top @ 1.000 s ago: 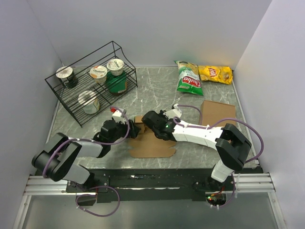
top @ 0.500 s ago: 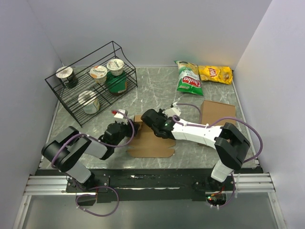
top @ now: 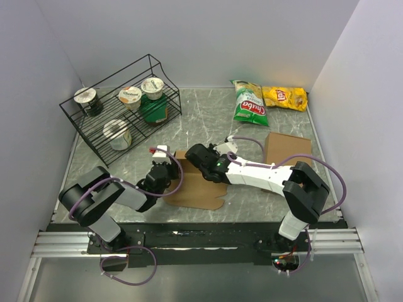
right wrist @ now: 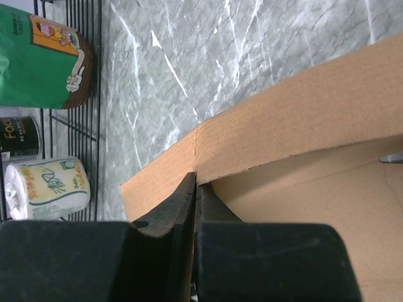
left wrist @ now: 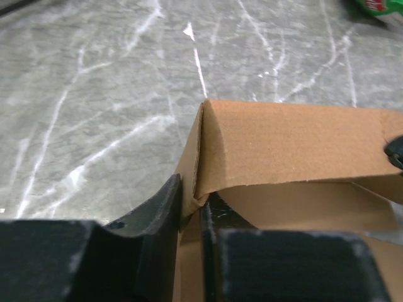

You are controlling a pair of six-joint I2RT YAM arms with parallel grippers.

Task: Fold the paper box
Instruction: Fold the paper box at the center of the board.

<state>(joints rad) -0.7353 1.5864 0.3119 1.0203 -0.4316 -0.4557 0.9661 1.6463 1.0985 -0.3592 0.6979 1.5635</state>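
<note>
Left end effector (top: pixel 165 165) & right end effector (top: pixel 194 155), top view: both at paper box (top: pixel 200 189), mid-bench (top: pixel 208 119). Left wrist: pinching raised wall's corner fold. Right wrist: pressed together on wall edge. Risk: opposing pulls tear the crease.

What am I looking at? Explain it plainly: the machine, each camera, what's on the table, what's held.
Two robot arms are bolted at the near edge of the table. The wide picture comes from a fixed camera above and behind them; each close-up comes from a camera on one wrist. On the table lie a partly folded brown paper box, a wire rack with cups, two snack bags and a plain cardboard slab. The left gripper and the right gripper each pinch a raised flap of the box.
</note>
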